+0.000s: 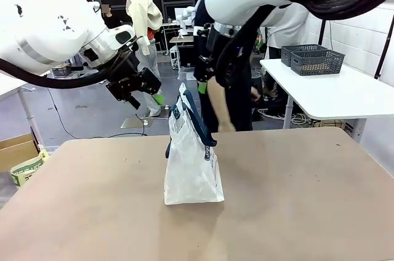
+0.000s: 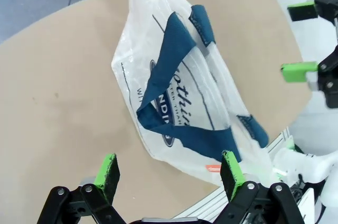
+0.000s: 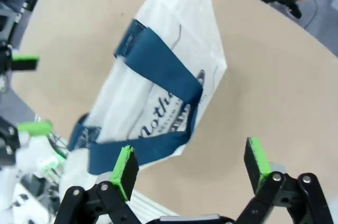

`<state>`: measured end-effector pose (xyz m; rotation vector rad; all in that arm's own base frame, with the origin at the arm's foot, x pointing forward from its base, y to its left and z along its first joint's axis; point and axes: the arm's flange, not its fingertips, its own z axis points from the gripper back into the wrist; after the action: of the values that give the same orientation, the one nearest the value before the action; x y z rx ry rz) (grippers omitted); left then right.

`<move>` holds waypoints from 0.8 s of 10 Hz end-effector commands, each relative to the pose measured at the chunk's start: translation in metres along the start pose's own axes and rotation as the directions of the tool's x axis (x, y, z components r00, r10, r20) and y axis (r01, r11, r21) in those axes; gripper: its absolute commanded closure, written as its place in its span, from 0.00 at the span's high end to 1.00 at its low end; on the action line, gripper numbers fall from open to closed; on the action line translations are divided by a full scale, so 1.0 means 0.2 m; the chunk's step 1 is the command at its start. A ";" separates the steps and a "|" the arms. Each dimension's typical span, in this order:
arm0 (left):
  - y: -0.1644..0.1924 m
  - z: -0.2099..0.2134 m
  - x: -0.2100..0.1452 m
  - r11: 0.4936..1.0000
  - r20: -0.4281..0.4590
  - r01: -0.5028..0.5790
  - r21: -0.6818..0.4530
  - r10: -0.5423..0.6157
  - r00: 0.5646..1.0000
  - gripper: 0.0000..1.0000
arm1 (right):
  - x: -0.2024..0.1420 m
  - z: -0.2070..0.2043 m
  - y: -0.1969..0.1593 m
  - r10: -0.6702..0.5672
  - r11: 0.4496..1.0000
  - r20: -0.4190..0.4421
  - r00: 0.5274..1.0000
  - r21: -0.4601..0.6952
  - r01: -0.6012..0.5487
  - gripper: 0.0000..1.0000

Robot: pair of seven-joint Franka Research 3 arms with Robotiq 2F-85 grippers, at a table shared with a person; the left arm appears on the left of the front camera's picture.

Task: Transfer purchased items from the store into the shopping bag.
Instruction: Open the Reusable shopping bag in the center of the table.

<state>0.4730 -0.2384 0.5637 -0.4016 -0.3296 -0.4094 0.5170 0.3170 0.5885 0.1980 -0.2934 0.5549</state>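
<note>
From the front, the shopping bag (image 1: pixel 192 168) stands slack on the table (image 1: pixel 308 212). The left gripper (image 1: pixel 151 92) is up beside it and the right gripper (image 1: pixel 206 85) is above its handles. In each wrist view, that arm's jaws are spread wide over the bag and empty. I'd say the packing hasn't started.

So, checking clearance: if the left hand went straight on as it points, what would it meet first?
Most likely the shopping bag, around its navy handle, though depth is unclear.
</note>
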 end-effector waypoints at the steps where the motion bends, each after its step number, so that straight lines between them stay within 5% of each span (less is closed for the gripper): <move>1: -0.04 0.03 0.06 0.997 -0.031 -0.075 -0.026 0.074 0.997 1.00 | 0.20 -0.01 0.05 -0.039 0.999 -0.068 0.997 -0.002 0.039 1.00; 8: -0.04 -0.08 0.06 0.991 -0.073 -0.124 -0.047 0.120 0.990 1.00 | 0.38 -0.23 0.16 -0.077 0.997 -0.165 0.983 0.000 0.078 1.00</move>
<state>0.4793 -0.2538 0.5550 -0.4253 -0.2268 -0.3306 0.5631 0.3847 0.5641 0.1795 -0.1377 0.5155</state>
